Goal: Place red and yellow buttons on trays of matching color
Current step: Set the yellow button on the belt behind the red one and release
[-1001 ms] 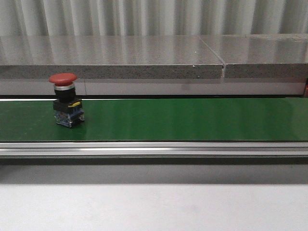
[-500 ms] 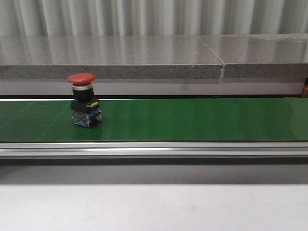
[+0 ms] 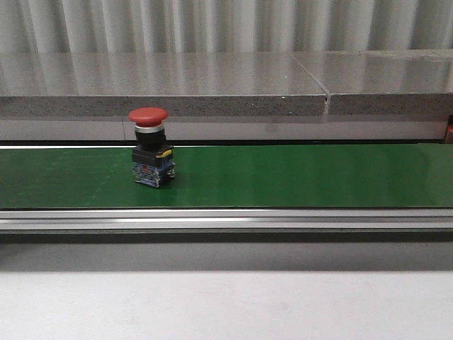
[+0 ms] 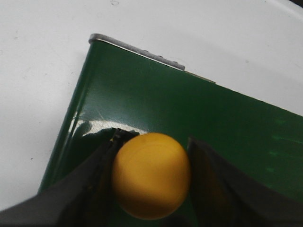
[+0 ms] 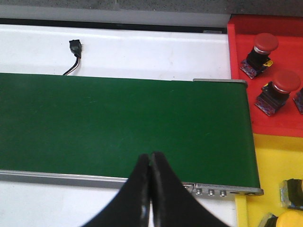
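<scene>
A red button (image 3: 149,146) with a mushroom cap stands upright on the green belt (image 3: 297,177), left of the middle. Neither gripper shows in the front view. My left gripper (image 4: 151,177) is shut on a yellow button (image 4: 150,174), its fingers (image 4: 97,179) against the round cap, above the belt's end (image 4: 189,109). My right gripper (image 5: 150,158) is shut and empty over the belt's near edge (image 5: 118,118). Beyond the other belt end lie the red tray (image 5: 239,71), holding at least three red buttons (image 5: 264,47) (image 5: 280,90), and the yellow tray (image 5: 274,161) with yellow buttons (image 5: 289,218).
A grey stone ledge (image 3: 212,81) runs behind the belt, and an aluminium rail (image 3: 226,221) lines its front. A small black plug on a wire (image 5: 75,47) lies on the white table behind the belt.
The red button has travelled to the right along the belt, still upright. Nothing else in the front view has shifted.
</scene>
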You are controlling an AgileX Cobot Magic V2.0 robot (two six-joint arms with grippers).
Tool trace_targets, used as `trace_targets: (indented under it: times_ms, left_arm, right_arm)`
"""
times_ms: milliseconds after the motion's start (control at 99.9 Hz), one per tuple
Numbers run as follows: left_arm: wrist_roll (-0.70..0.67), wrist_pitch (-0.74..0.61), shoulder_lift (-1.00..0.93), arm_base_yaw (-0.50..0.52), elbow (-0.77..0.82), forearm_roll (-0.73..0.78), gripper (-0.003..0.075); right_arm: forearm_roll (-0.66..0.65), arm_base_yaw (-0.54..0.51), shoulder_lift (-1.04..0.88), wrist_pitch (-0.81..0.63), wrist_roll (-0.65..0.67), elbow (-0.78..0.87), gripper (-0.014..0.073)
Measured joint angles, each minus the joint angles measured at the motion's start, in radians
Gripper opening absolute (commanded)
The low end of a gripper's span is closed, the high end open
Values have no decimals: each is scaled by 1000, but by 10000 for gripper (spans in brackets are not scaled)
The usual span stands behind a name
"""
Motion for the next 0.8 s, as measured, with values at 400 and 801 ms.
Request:
trace_targets:
  times_ms: [400,801]
  left_arm:
    - [60,-9,-36,-47,0,-5,679]
    - [152,-136,-330,-171,57,-5,679]
  right_arm:
    - [0,0,0,0,0,0,-67]
    - [0,0,0,0,0,0,-67]
